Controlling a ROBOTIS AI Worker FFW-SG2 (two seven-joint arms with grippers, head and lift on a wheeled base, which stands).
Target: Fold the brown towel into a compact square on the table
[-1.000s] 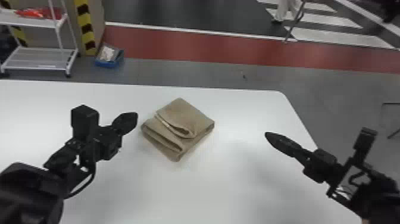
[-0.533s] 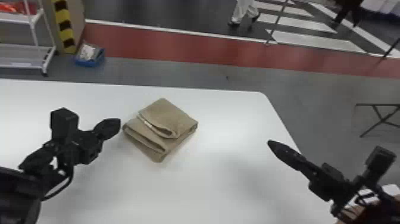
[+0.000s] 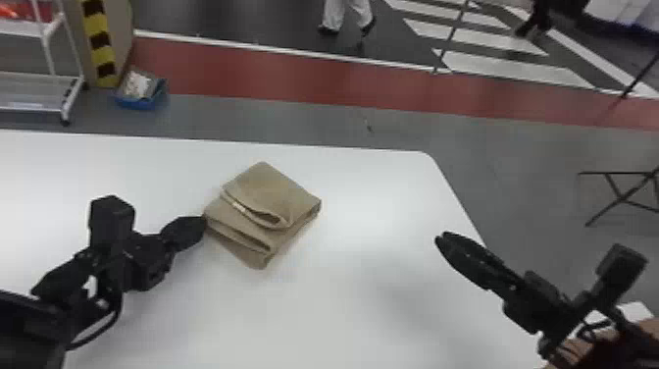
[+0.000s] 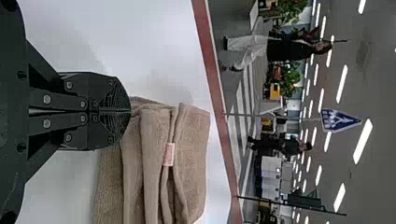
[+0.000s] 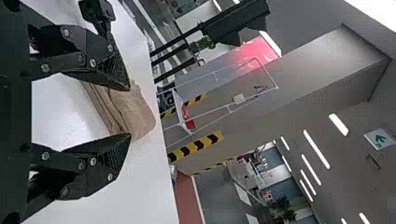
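White tabletop (image 3: 372, 304) in front of you; its far edge runs across the scene and turns a rounded corner at far right. Beyond it at far left, the rack (image 3: 29, 92) on the floor, with the striped post (image 3: 100, 44) just right of it.

Towel (image 3: 279, 189): brown, lying on the tabletop left of its middle, toward the far edge. You have it folded in a thick, roughly square stack, turned so one corner points near. Layers part along the near-left side, and the top flap bulges in a small open loop.

Left hand (image 3: 204, 226): at the towel's left corner, fingers together. Your left wrist view puts the tips right at the towel's edge; you cannot tell whether they touch it or pinch any cloth.

Right hand (image 3: 439, 239): above the right part of the tabletop, well apart from the towel, fingers spread with nothing between them.

Blue box (image 3: 137, 103): on the floor, right of the post's foot.

Tag (image 4: 169, 154): small and pale, on a folded edge of the towel.
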